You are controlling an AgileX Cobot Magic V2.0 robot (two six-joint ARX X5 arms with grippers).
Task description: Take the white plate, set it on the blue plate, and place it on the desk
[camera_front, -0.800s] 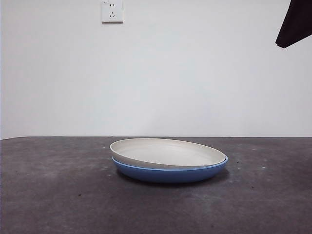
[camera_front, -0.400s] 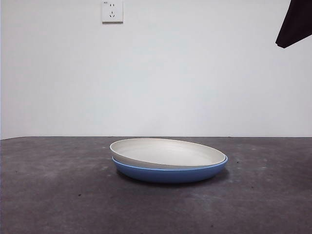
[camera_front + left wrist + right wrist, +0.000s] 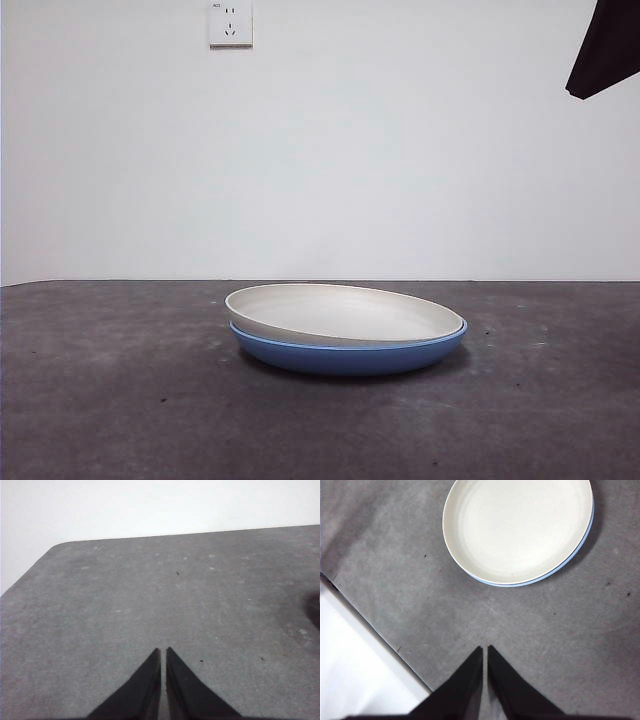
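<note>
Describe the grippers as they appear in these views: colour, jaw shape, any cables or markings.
Both look alike. The left gripper and right gripper each show two plain matte black jaws, broad at the base and tapering to sharp points, like a pair of wedges. No cables, labels or markings are visible. In the front view only a flat black angular tip shows at the top corner; it belongs to the right gripper.

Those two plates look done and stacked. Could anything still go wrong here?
Possibly. The cream-white round plate sits nested in the glossy blue plate a little off-centre, its left edge riding higher, so a nudge might slide or rock it. If it must be lifted again, its thin rim lies close against the blue rim, and the right gripper, jaws together above the dark grey desk, might catch both.
</note>
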